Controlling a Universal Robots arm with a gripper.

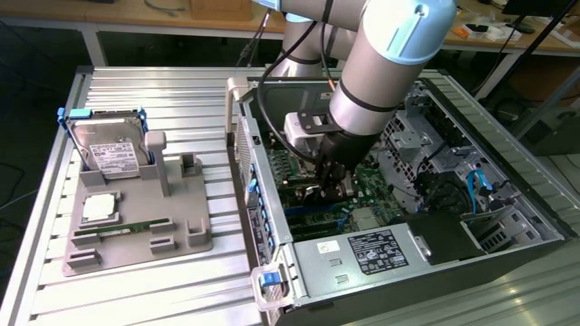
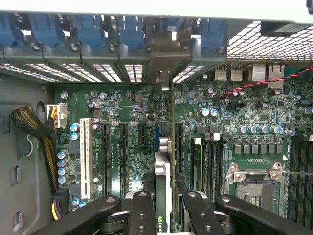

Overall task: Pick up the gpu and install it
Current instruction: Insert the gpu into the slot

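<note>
While edge-on in end effector (image 2: 165, 209), gpu (image 2: 163, 171) over motherboard (image 2: 230, 110).

One robot arm (image 1: 381, 68) carries one gripper (image 1: 328, 185). There is one open computer case (image 1: 507, 176).

Inside the case:
- one gpu (image 2: 162, 178)
- one motherboard (image 2: 132, 112)
- one white expansion slot (image 2: 86, 156)
- one processor socket (image 2: 254, 183)
- one labelled power supply (image 1: 363, 255)
- one blue cable (image 1: 477, 187)

Beside the case, on the exterior view's left, is one grey holder tray (image 1: 136, 255). It bears three parts:
- one hard drive (image 1: 111, 153)
- one processor (image 1: 98, 207)
- one green memory stick (image 1: 122, 231)

The blue latches (image 2: 93, 29) along one wall of the case are too crowded to count surely.
</note>
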